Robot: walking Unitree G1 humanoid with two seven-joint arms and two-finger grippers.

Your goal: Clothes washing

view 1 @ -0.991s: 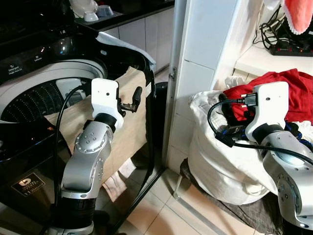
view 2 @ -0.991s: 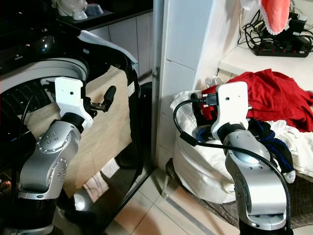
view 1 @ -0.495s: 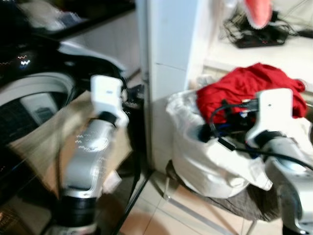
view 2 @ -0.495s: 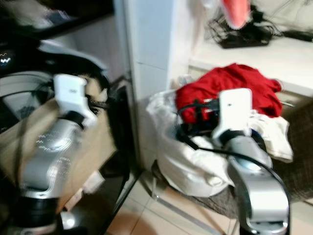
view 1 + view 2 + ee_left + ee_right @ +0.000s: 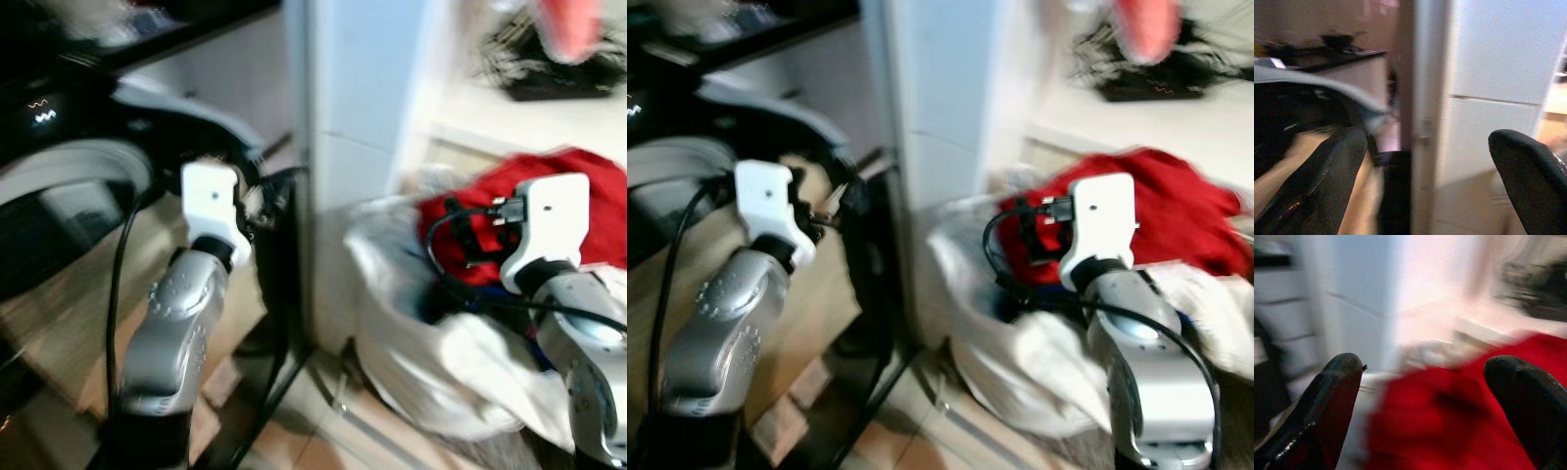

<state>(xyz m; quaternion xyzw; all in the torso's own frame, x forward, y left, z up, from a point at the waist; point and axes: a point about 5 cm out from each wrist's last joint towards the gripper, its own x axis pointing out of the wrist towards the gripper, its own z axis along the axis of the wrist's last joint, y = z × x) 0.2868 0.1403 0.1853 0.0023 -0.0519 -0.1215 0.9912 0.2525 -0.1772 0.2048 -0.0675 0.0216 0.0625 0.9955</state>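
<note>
A top-loading washing machine [image 5: 59, 162] stands at the left, and a tan cloth [image 5: 83, 294] hangs over its front rim. My left gripper [image 5: 1425, 171] is raised beside the machine's right edge, open and holding nothing; one finger [image 5: 1327, 181] is dark against the tan cloth. To the right, a red garment [image 5: 588, 181] lies on top of a white laundry bag [image 5: 421, 323]. My right gripper [image 5: 1425, 401] hovers just over that red garment [image 5: 1449, 431], open and apart from it. All views are blurred.
A white tiled pillar [image 5: 362, 127] stands between the machine and the bag. Behind the bag is a pale counter with a black power strip and cables [image 5: 558, 83]; a pink cloth [image 5: 573, 24] hangs above it. Beige floor tiles [image 5: 313, 436] lie below.
The whole picture has shifted and blurred, so the camera has swung. Both arms keep the same raised pose and both grippers stay open.
</note>
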